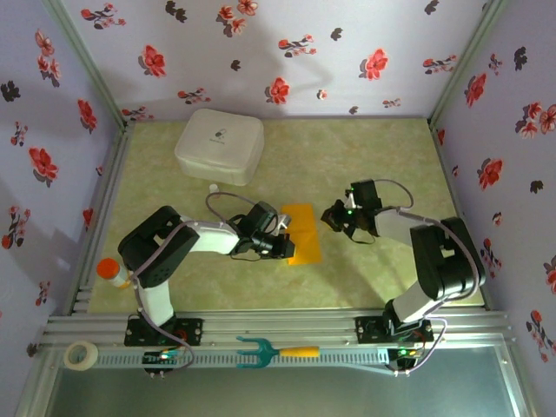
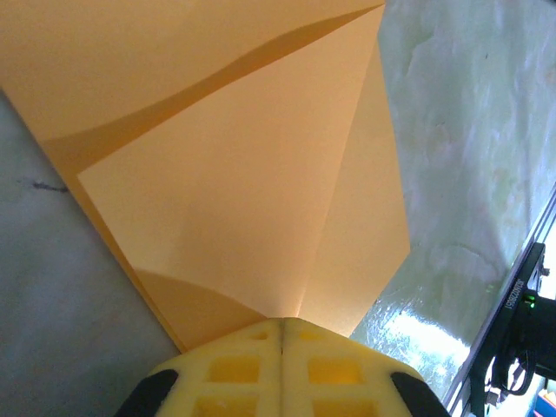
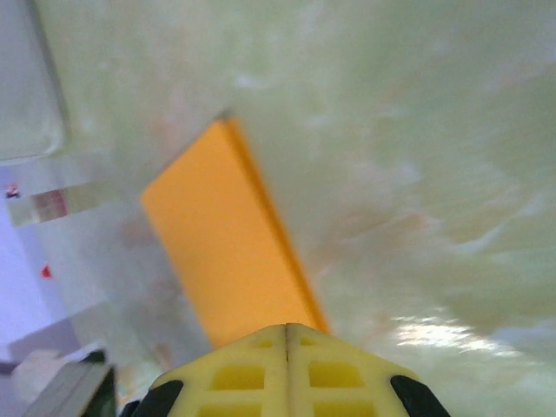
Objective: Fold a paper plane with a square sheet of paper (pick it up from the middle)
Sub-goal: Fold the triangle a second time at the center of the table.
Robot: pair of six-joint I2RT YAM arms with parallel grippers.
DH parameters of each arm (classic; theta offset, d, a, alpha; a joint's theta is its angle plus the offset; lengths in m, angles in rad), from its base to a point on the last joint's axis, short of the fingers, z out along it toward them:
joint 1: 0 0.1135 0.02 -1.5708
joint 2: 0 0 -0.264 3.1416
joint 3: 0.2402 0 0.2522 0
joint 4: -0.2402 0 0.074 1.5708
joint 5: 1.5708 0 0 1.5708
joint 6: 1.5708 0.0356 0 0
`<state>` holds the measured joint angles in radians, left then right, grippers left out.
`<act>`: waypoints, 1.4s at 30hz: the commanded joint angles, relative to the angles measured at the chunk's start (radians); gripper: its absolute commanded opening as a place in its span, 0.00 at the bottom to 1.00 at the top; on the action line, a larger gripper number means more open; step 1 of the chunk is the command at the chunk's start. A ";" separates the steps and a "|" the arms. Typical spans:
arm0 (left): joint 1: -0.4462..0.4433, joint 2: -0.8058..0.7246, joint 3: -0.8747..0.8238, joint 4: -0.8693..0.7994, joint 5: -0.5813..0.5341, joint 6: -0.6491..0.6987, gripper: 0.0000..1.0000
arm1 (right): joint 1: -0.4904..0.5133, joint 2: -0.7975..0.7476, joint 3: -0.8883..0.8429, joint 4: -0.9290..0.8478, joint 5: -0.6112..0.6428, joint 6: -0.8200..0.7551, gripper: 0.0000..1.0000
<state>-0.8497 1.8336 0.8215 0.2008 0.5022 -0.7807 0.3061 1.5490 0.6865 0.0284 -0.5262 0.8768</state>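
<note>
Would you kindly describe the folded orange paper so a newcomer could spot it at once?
On the green table, come forward from the white case at the back to the gap between the left gripper and right gripper. The paper plane lies there, an orange-yellow sheet with fold creases. Unlike the orange-capped bottle at the left edge, it is thin and central.

Layout of the bench (image 1: 382,287). The paper plane (image 1: 304,233) lies flat at mid-bench, between the left gripper (image 1: 285,246), which is at its left edge, and the right gripper (image 1: 331,217), just beside its right edge. Behind it, slightly left, sits a case (image 1: 219,145). A bottle (image 1: 111,272) stands at the left edge. On the near rail lie a tape roll (image 1: 82,354) and a fork tool (image 1: 276,352).
</note>
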 commanded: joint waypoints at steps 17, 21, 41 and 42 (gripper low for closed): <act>-0.006 -0.070 0.018 -0.179 -0.030 0.018 0.00 | 0.116 0.120 -0.033 -0.038 0.075 -0.064 0.00; -0.008 -0.113 0.108 -0.205 -0.030 -0.005 0.00 | 0.116 0.130 -0.050 -0.007 0.060 -0.037 0.00; -0.015 0.117 0.229 -0.266 0.009 0.018 0.00 | 0.117 0.129 -0.067 0.014 0.057 -0.013 0.00; -0.014 0.115 0.219 -0.271 0.003 0.019 0.00 | 0.117 0.126 -0.067 0.014 0.056 -0.013 0.00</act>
<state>-0.8589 1.9404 1.0649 -0.0307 0.5087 -0.7792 0.4297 1.6535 0.6521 0.0895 -0.5266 0.8486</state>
